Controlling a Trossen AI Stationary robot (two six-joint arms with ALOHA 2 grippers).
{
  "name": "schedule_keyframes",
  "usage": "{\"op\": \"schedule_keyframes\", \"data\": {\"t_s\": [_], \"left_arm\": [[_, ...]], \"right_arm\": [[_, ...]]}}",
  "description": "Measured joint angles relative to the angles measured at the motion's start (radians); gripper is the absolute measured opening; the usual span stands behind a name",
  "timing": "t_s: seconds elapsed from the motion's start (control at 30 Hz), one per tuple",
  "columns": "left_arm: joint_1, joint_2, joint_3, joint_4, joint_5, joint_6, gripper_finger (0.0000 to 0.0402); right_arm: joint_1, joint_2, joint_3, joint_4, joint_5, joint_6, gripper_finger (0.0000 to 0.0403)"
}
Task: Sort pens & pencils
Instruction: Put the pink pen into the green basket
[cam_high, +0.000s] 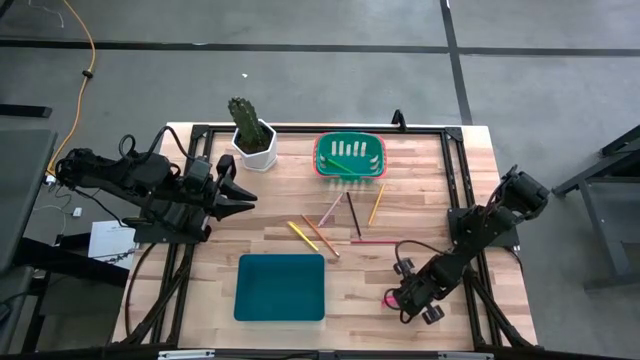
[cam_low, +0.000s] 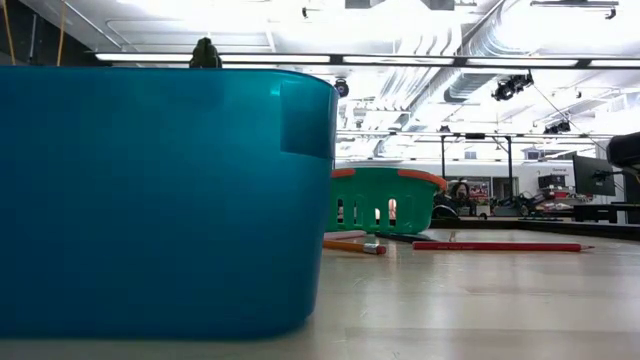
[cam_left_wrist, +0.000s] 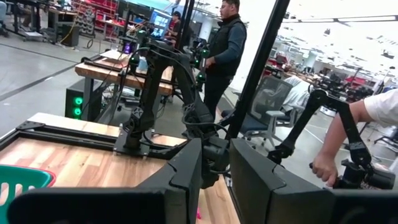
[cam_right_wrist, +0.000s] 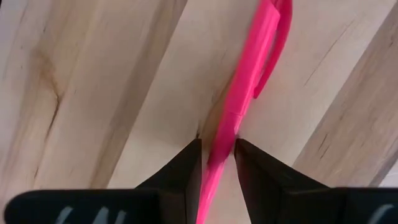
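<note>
Right gripper (cam_right_wrist: 217, 149): fingers clamped on bright pink plastic pen (cam_right_wrist: 249, 81), down at the wooden table (cam_right_wrist: 93, 74).
Left gripper (cam_left_wrist: 216, 171): fingers slightly apart, holding nothing, raised near the table's left edge.

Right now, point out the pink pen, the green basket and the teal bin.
pink pen (cam_right_wrist: 249, 68), right wrist view, on its barrel.
green basket (cam_high: 350, 171), high view, on its near rim.
teal bin (cam_high: 280, 288), high view, on its floor.

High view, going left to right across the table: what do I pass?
Left claw → potted cactus → teal bin → green basket → right claw, closed on a pink pen. The scattered pencils overlap the bin and basket in that order, so I leave them unplaced.
</note>
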Motion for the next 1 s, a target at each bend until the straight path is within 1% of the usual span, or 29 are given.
{"op": "schedule_keyframes", "data": {"t_s": [0.13, 0.4, 0.73, 0.8, 0.87, 1.0], "left_arm": [[0.000, 0.000, 0.000, 0.000, 0.002, 0.000, 0.0072], [0.000, 0.000, 0.000, -0.002, 0.002, 0.000, 0.0072], [0.000, 0.000, 0.000, -0.001, 0.003, 0.000, 0.0072], [0.000, 0.000, 0.000, -0.001, 0.003, 0.000, 0.0072], [0.000, 0.000, 0.000, -0.001, 0.003, 0.001, 0.0072], [0.000, 0.000, 0.000, -0.001, 0.003, 0.001, 0.0072]], "right_arm": [[0.000, 0.000, 0.000, -0.002, 0.013, 0.011, 0.0087], [-0.004, 0.001, 0.000, -0.011, 0.034, 0.037, 0.0067], [-0.011, 0.002, 0.001, -0.010, 0.042, 0.048, 0.0066], [-0.011, 0.004, 0.010, -0.013, 0.054, 0.047, 0.0066], [-0.013, 0.006, 0.027, -0.014, 0.092, 0.044, 0.0066], [-0.024, 0.006, 0.069, -0.009, 0.101, 0.041, 0.0066]]}}
